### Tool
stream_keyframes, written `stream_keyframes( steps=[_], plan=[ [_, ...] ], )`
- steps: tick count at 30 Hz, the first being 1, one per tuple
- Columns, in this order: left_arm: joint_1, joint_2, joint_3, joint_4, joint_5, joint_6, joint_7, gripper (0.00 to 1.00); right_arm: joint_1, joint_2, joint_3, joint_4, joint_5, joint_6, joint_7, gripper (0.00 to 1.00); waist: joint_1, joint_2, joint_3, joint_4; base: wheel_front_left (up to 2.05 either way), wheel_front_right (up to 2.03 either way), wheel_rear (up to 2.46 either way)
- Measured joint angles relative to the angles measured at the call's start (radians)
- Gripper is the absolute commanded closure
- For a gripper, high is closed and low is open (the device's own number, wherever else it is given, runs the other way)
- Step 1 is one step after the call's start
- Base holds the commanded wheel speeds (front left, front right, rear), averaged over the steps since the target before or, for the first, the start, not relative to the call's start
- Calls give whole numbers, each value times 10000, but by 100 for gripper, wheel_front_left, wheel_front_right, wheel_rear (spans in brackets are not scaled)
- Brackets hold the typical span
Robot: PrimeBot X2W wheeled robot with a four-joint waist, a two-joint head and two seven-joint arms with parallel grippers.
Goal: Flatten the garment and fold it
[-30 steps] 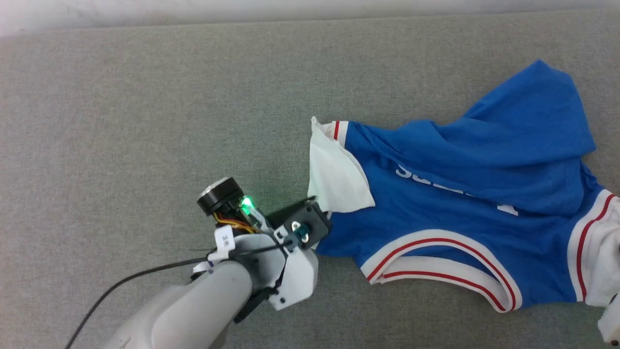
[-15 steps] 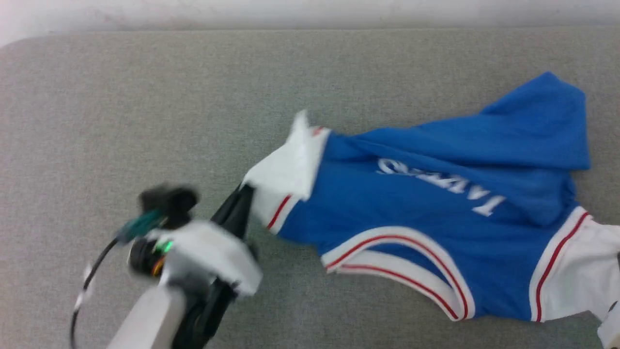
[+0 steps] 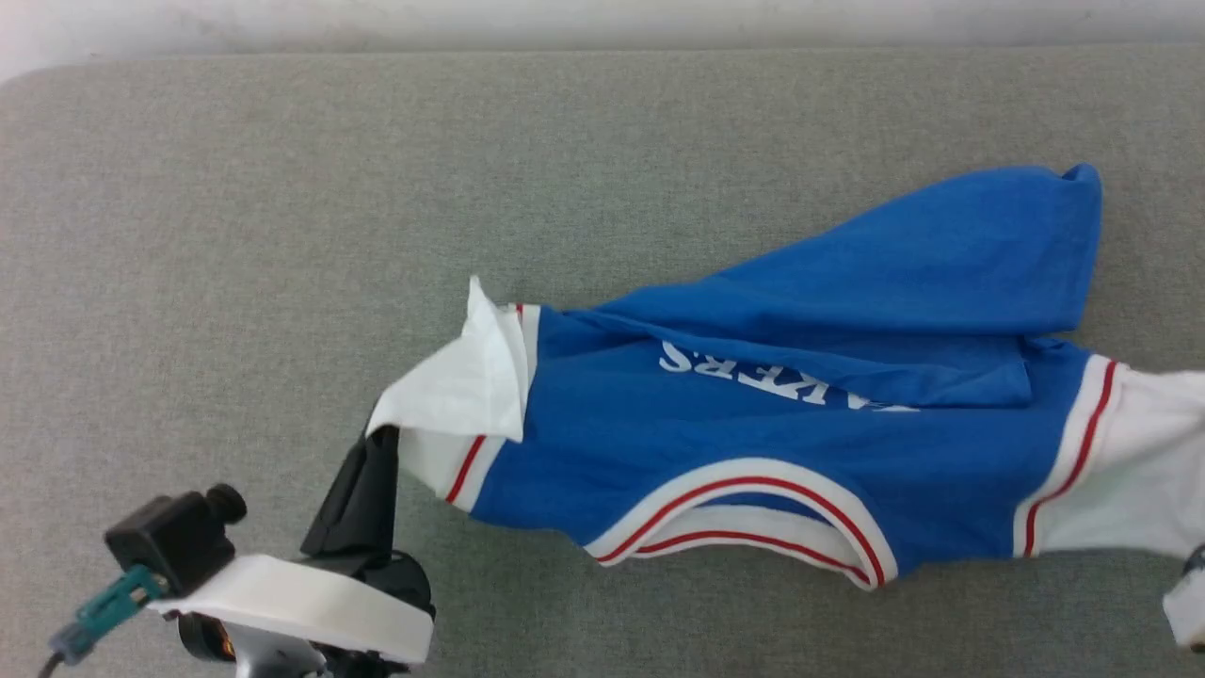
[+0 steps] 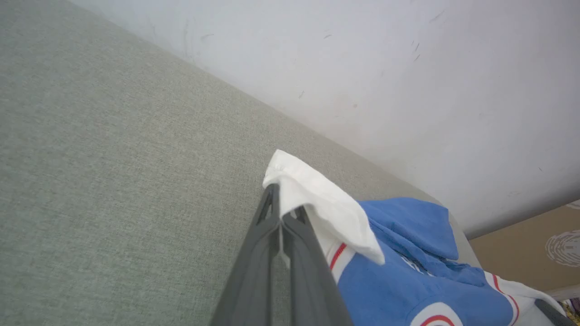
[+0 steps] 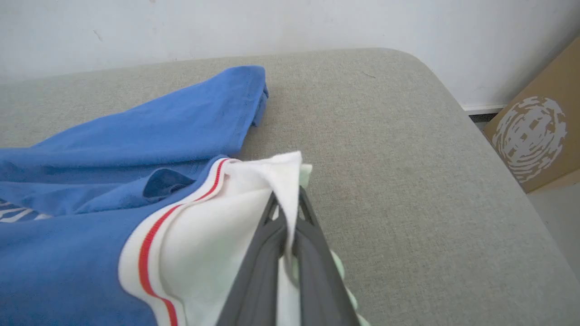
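Blue garment, perhaps taut, between tools

White block lettering runs across the chest of the royal-blue jersey T-shirt with white short sleeves. It is upside down in the head view, and "KERS" is legible, with the word's start under a blue fold. The brown cardboard box bears a white round swirl emblem without words.

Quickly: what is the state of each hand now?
Left hand: closed on white sleeve of the royal-blue jersey T-shirt.
Right hand: closed on its other white sleeve.
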Motion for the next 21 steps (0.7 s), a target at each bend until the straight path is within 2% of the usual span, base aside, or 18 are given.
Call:
stream_keyframes(
  steps=[5, 8, 11, 16, 21],
  plan=[
    [-685, 17, 31, -1064, -19, 98, 401, 100, -588, -2, 719, -917, 73, 0, 217, 100, 0, 0, -32, -155, 0, 0, 0],
    [-1749, 23, 117, -1459, -257, 150, 876, 100, -1321, -2, 1266, -1421, -148, 0, 616, 100, 0, 0, -131, -254, 0, 0, 0],
    [-3126, 50, 393, -1505, -433, 382, 1384, 100, -2480, -17, 1787, -1672, -412, 0, 1118, 100, 0, 0, -247, -374, 0, 0, 0],
    [-6011, 259, 704, -840, -594, 765, 2529, 100, -5275, -424, 2686, -1335, -535, 0, 1906, 100, 1, 0, -418, -602, 0, 0, 0],
    [-8972, 301, 938, 1129, -874, 1223, 3467, 100, -8411, -1103, 3306, 192, -378, 0, 2675, 100, 1, 0, -406, -792, 0, 0, 0]
  ],
)
